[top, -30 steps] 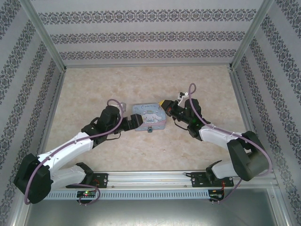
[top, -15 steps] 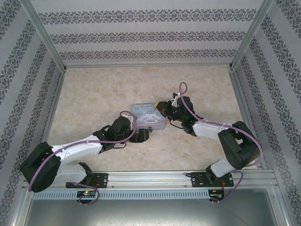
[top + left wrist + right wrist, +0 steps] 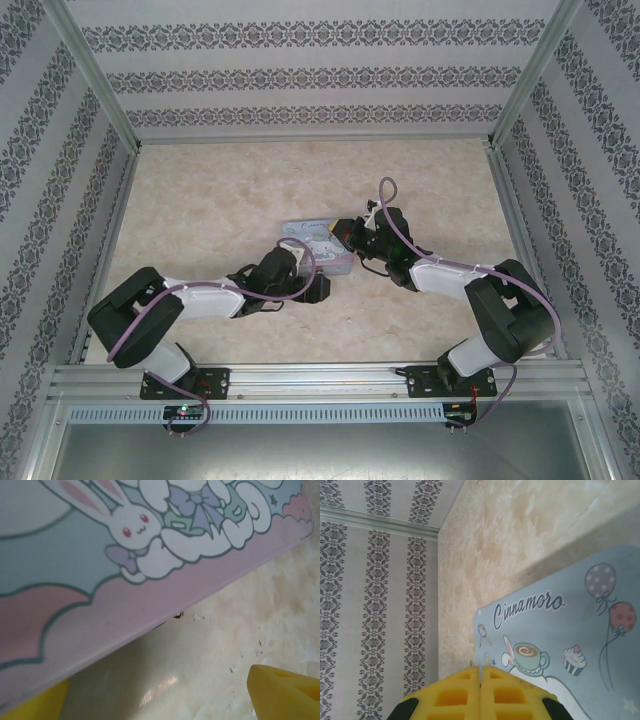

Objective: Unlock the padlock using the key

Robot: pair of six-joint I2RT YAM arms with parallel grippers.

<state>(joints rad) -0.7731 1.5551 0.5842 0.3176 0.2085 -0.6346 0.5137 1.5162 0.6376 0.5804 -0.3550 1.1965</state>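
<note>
Left gripper (image 3: pixel 318 288) has swung in low against the pale-blue cartoon-printed tin box (image 3: pixel 312 240), its yellow fingers (image 3: pixel 282 692) wide apart.
Right gripper (image 3: pixel 347 230) is pinched together at the tin's far right corner. A dark speck under the near rim, likely the padlock (image 3: pixel 177 614), now lies just ahead of the left fingers.

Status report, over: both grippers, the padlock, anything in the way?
Left gripper open at tin, near edge. Right gripper shut over tin corner. Padlock too small to make out. Left arm crowds tin front.
</note>
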